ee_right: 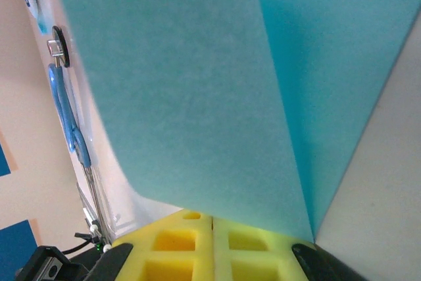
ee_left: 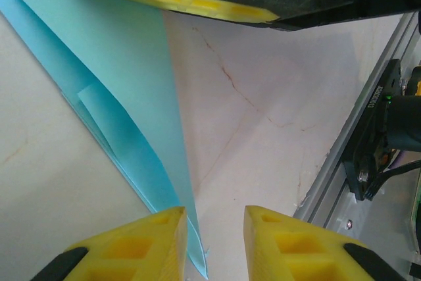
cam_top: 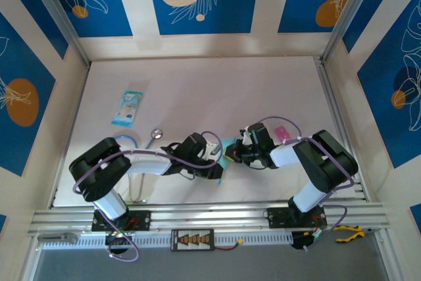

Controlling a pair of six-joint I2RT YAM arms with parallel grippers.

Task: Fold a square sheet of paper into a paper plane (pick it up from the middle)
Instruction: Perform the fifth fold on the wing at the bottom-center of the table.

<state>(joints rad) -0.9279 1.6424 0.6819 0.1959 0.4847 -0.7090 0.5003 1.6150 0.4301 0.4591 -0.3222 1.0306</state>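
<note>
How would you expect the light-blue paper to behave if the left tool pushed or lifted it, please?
Probably floppy: the light-blue paper is thin, and its folded layers bow apart in the left wrist view. Likely very light, since the right tool holds it by one pinched edge. A push would probably buckle or slide it on the smooth table.

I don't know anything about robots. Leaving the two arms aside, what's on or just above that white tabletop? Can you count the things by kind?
light-blue paper, partly folded: 1
blue-and-white packet: 1
stethoscope: 1
small pink item: 1
Total: 4
</note>
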